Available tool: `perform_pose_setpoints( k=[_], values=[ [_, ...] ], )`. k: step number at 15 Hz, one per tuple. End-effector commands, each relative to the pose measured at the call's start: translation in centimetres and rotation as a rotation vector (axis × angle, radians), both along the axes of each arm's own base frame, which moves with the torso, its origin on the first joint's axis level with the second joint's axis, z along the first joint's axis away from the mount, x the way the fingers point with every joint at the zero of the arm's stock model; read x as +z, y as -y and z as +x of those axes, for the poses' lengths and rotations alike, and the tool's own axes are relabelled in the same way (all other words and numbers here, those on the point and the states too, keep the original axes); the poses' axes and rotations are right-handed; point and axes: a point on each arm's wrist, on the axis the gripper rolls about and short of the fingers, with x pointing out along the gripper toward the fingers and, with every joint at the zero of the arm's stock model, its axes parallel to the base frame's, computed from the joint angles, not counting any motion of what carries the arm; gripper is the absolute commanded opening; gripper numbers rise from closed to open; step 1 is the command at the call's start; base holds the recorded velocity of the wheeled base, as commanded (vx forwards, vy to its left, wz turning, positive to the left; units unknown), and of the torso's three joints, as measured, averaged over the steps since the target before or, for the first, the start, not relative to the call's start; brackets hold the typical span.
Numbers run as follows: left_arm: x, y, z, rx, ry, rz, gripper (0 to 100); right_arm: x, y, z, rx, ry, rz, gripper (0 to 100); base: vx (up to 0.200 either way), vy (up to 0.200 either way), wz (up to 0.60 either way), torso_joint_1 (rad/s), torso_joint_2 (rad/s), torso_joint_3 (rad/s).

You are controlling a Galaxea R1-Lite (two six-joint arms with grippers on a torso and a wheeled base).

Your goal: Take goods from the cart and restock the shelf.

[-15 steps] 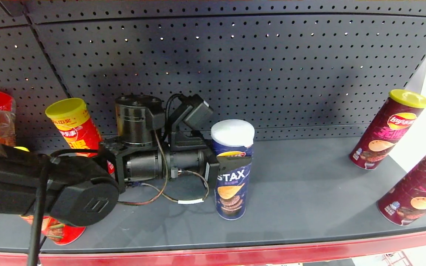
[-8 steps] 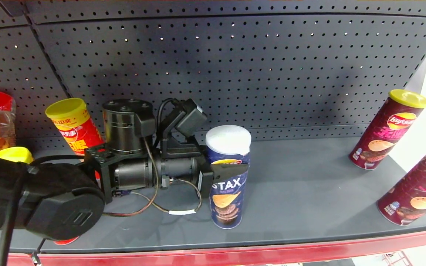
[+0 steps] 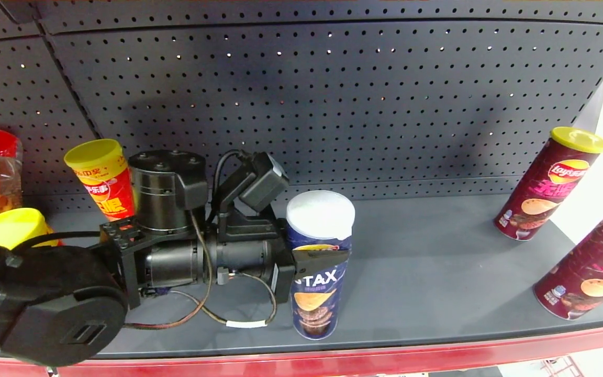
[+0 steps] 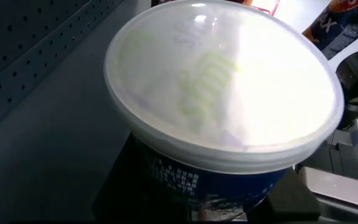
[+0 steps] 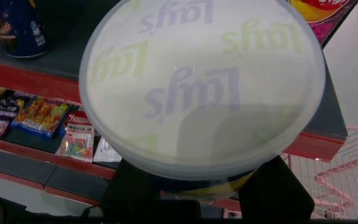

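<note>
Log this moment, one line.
left gripper shut on blue can | blue can upright at shelf front | right gripper shut on second can

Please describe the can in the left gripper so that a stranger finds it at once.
On the grey shelf, near its middle and front edge, the blue can stands upright in the left gripper. Only it has a white lid; the red can and maroon cans on either side have yellow lids.

Blue can (image 4: 211,177), white lid (image 4: 222,81)

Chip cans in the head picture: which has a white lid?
The blue can, gripped by the left pincer; the red cans and maroon cans have yellow lids.
</note>
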Motion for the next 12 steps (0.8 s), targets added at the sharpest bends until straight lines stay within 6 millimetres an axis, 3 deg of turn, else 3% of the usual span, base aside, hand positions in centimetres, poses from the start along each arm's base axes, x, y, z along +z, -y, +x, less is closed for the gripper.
perform_pose_setpoints(
  k=[1, 12],
  values=[
    [-0.1, -0.1, -0.1, -0.001, 0.002, 0.004, 0, 0.0, 0.0, 0.0, 0.001, -0.002, -0.001, 0, 0.000, 0.000, 0.00, 0.000, 0.00, 0.000],
    [-0.4, -0.1, -1.4, -0.019, -0.011, 0.016, 0, 0.0, 0.0, 0.0, -0.001, -0.002, 0.001, 0, 0.000, 0.000, 0.00, 0.000, 0.00, 0.000]
  ],
)
